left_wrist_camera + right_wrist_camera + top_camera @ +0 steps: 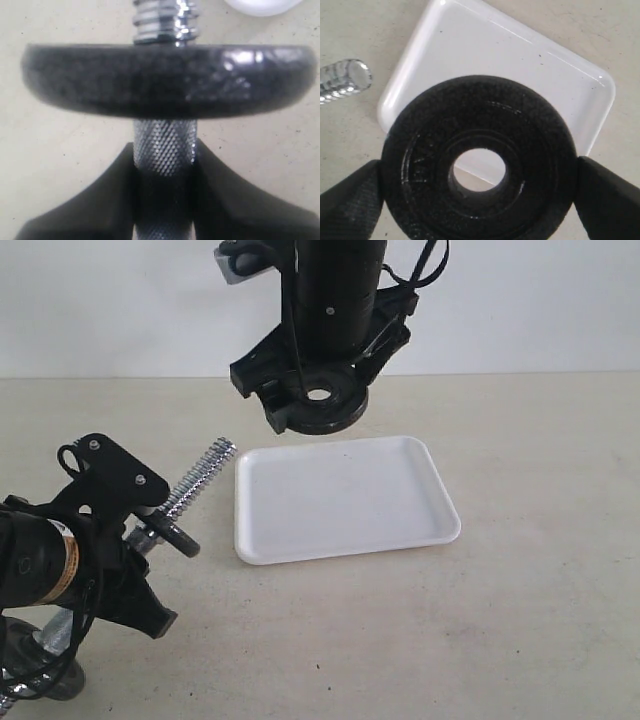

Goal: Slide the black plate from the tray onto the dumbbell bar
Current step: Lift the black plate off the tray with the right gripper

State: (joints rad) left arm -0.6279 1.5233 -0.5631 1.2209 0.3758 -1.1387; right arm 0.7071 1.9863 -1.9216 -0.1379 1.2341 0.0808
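The tray (340, 500) lies below the right gripper (318, 397), whose jaws stand wide, clamped on the rim of the black plate (480, 115) held clear of it. The left gripper (162, 200) is closed round the knurled dumbbell bar (200, 475), threaded end free beyond a second disc (165, 80). The carry is in hand, I judge; next the plate's hole must meet that tilted end
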